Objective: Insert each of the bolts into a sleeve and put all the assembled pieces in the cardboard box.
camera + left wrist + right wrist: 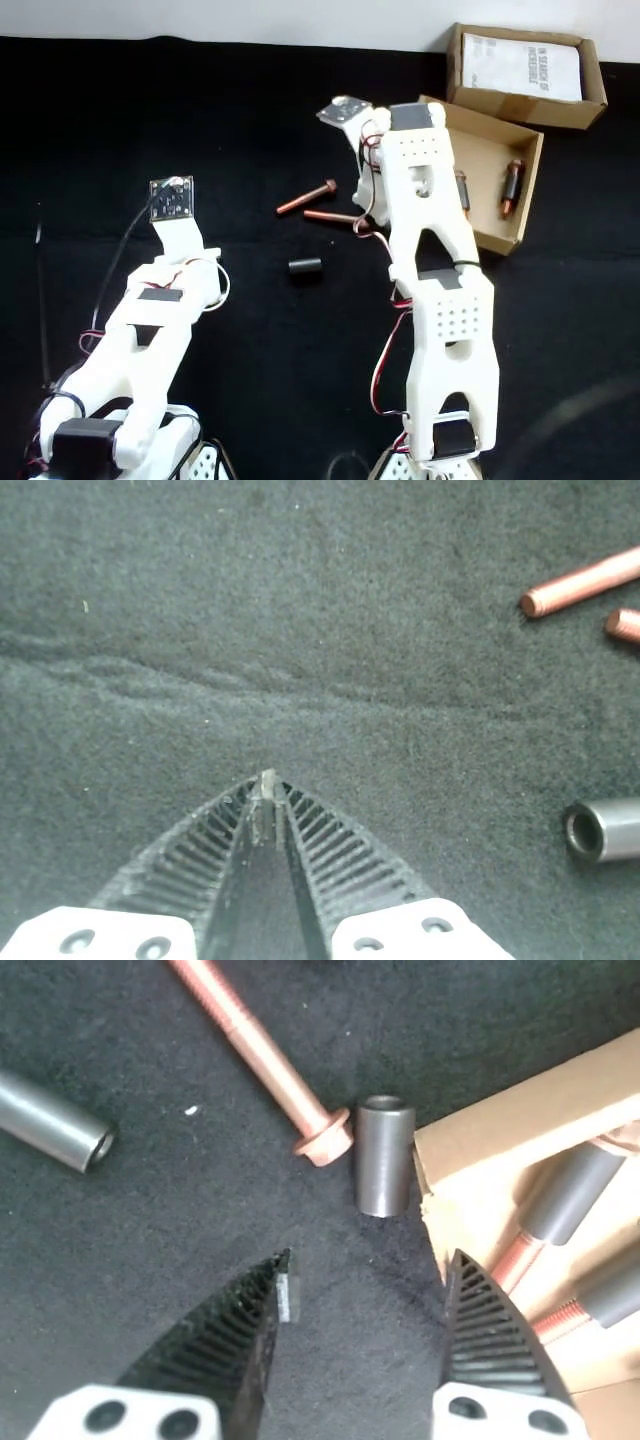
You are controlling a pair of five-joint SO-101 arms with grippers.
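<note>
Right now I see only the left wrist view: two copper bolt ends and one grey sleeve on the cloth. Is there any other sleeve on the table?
Observer: Yes. A second sleeve sits close by the corner of the cardboard box.
Operator: Is the right arm holding it?
Observer: No. The right gripper is open and empty, near that sleeve but not touching it.
Operator: Is something in the box already?
Observer: Yes, at least two assembled pieces lie inside it.
</note>
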